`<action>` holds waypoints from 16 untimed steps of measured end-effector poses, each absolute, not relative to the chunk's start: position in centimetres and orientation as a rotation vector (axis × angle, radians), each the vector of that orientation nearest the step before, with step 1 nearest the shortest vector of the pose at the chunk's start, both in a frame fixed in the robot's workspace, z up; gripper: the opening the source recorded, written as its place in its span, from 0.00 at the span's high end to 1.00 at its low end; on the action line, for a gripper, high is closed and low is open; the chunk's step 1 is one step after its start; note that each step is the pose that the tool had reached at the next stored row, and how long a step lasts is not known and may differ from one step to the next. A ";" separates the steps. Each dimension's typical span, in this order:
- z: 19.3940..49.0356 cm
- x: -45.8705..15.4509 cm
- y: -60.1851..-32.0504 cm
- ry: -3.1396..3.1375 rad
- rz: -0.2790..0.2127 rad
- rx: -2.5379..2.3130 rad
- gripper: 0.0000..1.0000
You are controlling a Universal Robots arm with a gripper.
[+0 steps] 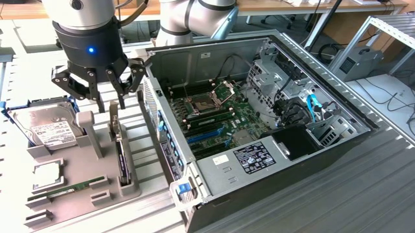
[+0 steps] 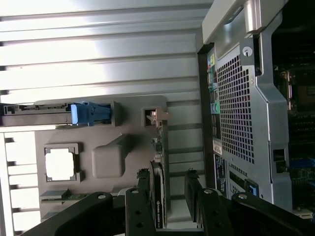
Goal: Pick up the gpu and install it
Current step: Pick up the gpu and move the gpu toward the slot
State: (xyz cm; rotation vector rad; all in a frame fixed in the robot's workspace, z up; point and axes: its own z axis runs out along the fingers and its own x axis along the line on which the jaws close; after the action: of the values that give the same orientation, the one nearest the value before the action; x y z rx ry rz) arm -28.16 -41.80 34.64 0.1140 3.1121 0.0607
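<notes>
1. At the upper left of the exterior view, the tool (image 1: 112, 103) is hovering with its jaws part open, gripping nothing, directly above the gpu (image 1: 120, 150).
2. The gpu is standing on its long edge in a slot of the grey holder (image 1: 77, 165) (probably so both flat faces are staying reachable). In the wrist view it is lying between the fingers (image 2: 138, 206), apart from both.
3. The open computer case (image 1: 162, 131) is crowding the holder on the exterior view's right, while the hard drive (image 1: 48, 128) is sitting well clear on the left.
</notes>
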 end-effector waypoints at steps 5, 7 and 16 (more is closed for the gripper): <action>34.6 -28.3 -41.8 3.112 0.061 0.114 0.58; 34.6 -28.3 -41.8 3.112 0.061 0.114 0.58; 34.6 -28.5 -41.7 3.111 0.061 0.114 0.58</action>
State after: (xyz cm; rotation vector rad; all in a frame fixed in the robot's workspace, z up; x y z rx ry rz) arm -28.54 -41.71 34.64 0.1140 3.1110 0.0608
